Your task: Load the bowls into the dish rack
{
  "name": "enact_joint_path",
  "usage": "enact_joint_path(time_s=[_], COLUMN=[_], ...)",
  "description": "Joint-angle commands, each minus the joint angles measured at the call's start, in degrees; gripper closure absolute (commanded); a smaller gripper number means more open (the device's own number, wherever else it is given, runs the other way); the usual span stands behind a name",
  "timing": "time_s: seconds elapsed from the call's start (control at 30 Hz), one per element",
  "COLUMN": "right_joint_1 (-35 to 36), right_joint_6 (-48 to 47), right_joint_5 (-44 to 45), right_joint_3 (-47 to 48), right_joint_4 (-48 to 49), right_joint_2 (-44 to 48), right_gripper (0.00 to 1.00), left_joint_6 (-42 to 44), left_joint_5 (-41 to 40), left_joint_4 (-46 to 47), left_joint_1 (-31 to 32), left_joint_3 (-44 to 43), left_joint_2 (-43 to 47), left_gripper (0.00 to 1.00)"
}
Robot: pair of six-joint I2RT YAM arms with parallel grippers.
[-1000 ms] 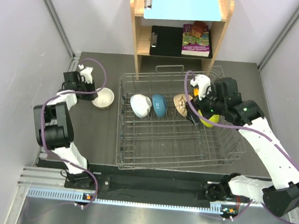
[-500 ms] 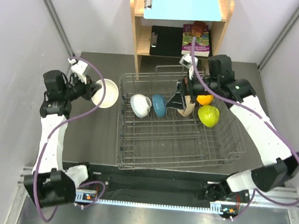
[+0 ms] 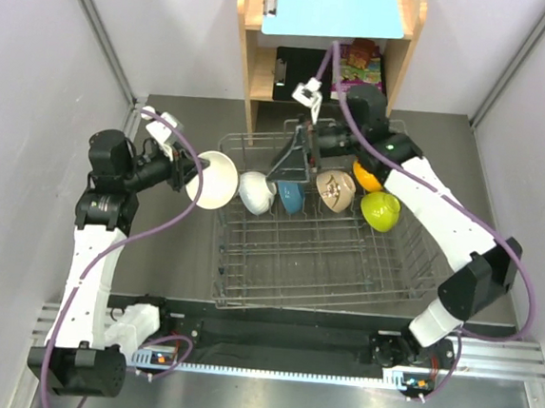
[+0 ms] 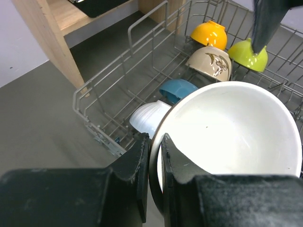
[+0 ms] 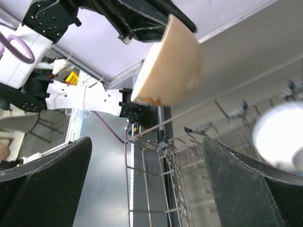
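Note:
My left gripper (image 3: pixel 191 172) is shut on the rim of a beige bowl (image 3: pixel 213 180), held tilted in the air at the left edge of the dish rack (image 3: pixel 312 298). In the left wrist view the left gripper (image 4: pixel 155 142) pinches this beige bowl (image 4: pixel 232 127). Standing in the rack are a white bowl (image 3: pixel 254 191), a blue bowl (image 3: pixel 290 196), a speckled beige bowl (image 3: pixel 334 190), an orange bowl (image 3: pixel 366 174) and a lime green bowl (image 3: pixel 380 211). My right gripper (image 3: pixel 294 158) hangs open and empty over the rack's back left part, facing the held bowl (image 5: pixel 170 61).
A wooden shelf unit (image 3: pixel 255 78) stands right behind the rack, holding a blue clipboard (image 3: pixel 333 7), a black pad and books. Grey walls close in on the left and right. Bare dark tabletop (image 3: pixel 169 243) lies left of the rack.
The left arm lifted the beige bowl off the table and carried it right to the rack's left edge. The open right gripper swung from the lime green bowl to the rack's back left.

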State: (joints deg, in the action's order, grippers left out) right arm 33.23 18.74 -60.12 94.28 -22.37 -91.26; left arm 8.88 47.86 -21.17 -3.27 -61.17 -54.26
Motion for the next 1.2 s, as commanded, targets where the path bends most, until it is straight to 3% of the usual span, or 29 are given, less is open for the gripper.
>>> enact_joint_path(time_s=[0.0,0.43,0.73,1.17], right_joint_1=[5.2,8.4,8.5,9.0], right_joint_6=[0.0,-0.6,3.0,8.4], right_joint_5=[-0.7,-3.6,-10.4,-10.5], right_joint_3=[3.5,12.2,13.6,14.9], right_joint_4=[2.9,-0.3,1.9,7.6], right_joint_2=[-4.5,-16.1,-16.8,-21.1], right_gripper=[0.0,0.0,0.0,0.0], left_joint_6=[-2.4,-5.2,-5.2,-6.7], left_joint_5=[-0.5,2.1,1.5,1.1], left_joint_4=[4.1,6.3,7.2,8.2], left_joint_1=[1.9,3.0,3.0,3.1], left_joint_3=[-1.2,0.3,3.2,3.3], left_joint_2=[0.7,1.4,1.6,2.1], left_gripper=[1.0,1.0,1.0,1.0])
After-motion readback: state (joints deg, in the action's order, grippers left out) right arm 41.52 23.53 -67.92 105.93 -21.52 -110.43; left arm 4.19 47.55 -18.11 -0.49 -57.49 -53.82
